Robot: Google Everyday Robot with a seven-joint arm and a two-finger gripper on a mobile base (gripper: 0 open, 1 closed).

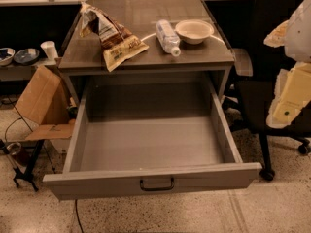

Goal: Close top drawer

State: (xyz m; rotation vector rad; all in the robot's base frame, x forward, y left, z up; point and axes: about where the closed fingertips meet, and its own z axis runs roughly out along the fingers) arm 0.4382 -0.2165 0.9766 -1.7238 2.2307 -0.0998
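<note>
The top drawer (97, 183) is pulled far out of the grey cabinet (146, 64) toward me. Its inside is bare. Its grey front panel faces me at the bottom of the view, with a small dark bail handle (157, 184) at its centre. My gripper (291, 86) shows as white and pale yellow parts at the right edge, close to the camera. It is above and to the right of the drawer's right wall and touches nothing on the drawer.
On the cabinet top lie a chip bag (112, 37), a water bottle (167, 37) on its side and a pale bowl (194, 30). A black office chair (262, 96) stands at the right. A cardboard box (41, 98) and a black stand (24, 171) are at the left.
</note>
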